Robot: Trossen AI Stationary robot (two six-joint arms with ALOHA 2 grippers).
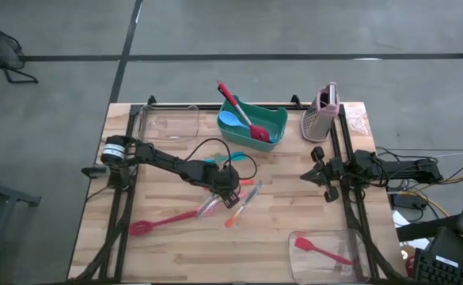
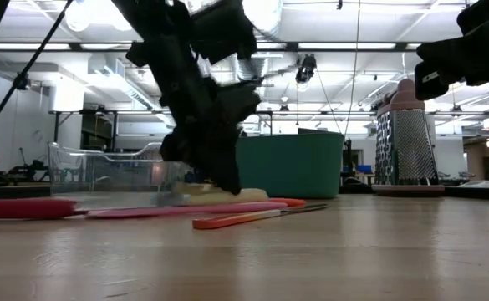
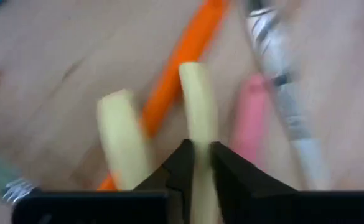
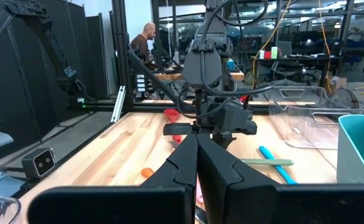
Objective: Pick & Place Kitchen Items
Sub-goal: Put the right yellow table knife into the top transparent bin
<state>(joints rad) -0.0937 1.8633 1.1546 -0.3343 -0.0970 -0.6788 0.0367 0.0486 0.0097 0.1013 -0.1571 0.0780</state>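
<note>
My left gripper [image 1: 229, 192] is low over the table's middle, shut on a pale yellow-handled utensil [image 3: 196, 99]. A second yellow handle [image 3: 122, 134], an orange handle [image 3: 182, 68], a pink handle [image 3: 253, 118] and a metal piece [image 3: 281, 74] lie around it on the wood. A red slotted spatula [image 1: 161, 222] lies nearer the front left. A teal and a blue utensil [image 1: 215, 159] lie behind the gripper. The green bin [image 1: 272, 119] holds a red spatula [image 1: 243, 117] and a blue spoon [image 1: 229, 120]. My right gripper [image 1: 306, 176] is shut and empty at the table's right side. My left gripper pinches the yellow handle [image 3: 197, 134] between its two fingers. The handle runs along the fingers and its end [image 3: 196, 74] sticks out past the fingertips. The fingers slant down toward the table. I cannot tell whether the utensil is clear of the wood.
A clear tub [image 1: 168, 124] stands at the back left. Another clear tub [image 1: 350, 237] at the front right holds a red spatula [image 1: 320, 250]. The pink-grey grater [image 1: 323, 115] stands upright at the back right. A person shows in the room beyond the table [image 4: 145, 37].
</note>
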